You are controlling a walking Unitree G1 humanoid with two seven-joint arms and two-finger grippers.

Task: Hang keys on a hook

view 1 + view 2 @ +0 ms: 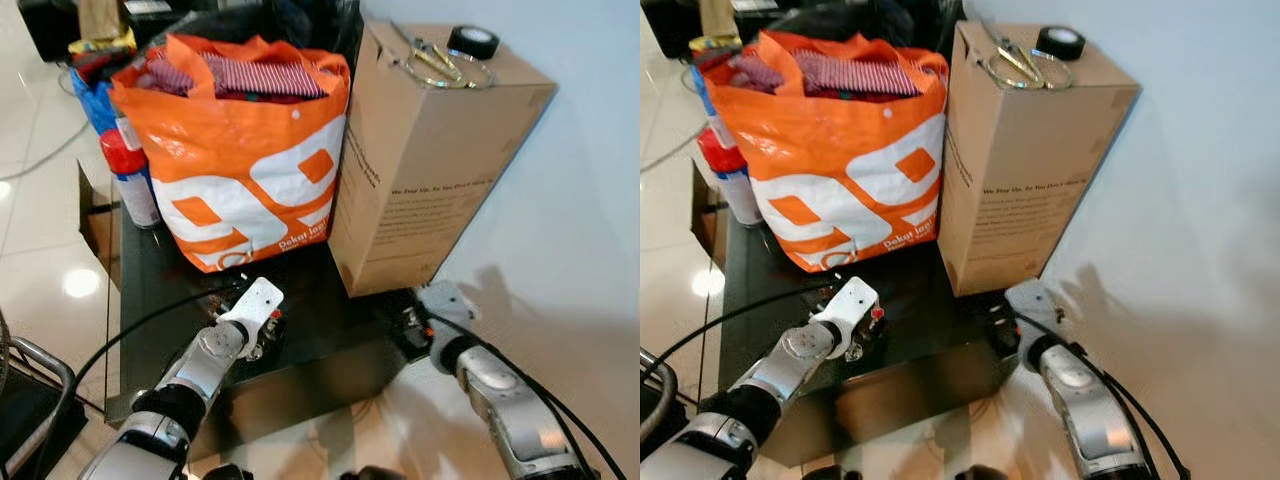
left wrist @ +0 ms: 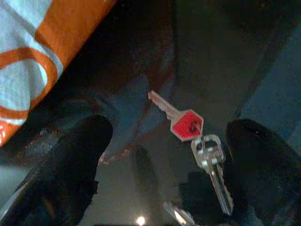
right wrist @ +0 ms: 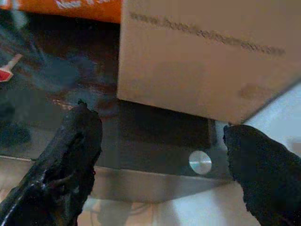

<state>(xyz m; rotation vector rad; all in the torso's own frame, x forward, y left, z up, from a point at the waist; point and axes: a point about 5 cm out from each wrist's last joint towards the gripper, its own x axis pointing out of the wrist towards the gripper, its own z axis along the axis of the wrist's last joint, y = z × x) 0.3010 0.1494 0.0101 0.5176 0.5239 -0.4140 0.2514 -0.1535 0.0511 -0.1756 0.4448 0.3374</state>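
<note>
Red-topped keys (image 2: 195, 136) lie flat on the dark table (image 1: 150, 290), right between my open left claw (image 2: 167, 155); my open right claw (image 3: 160, 155) hovers farther off.

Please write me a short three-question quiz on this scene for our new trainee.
1. True or false: the left end effector is open over the keys.
2. What lies on top of the cardboard box? A) scissors and tape roll B) a mug
3. What colour is the shopping bag beside the box?

Key: 1 true. 2 A: scissors and tape roll. 3 orange and white.
</note>
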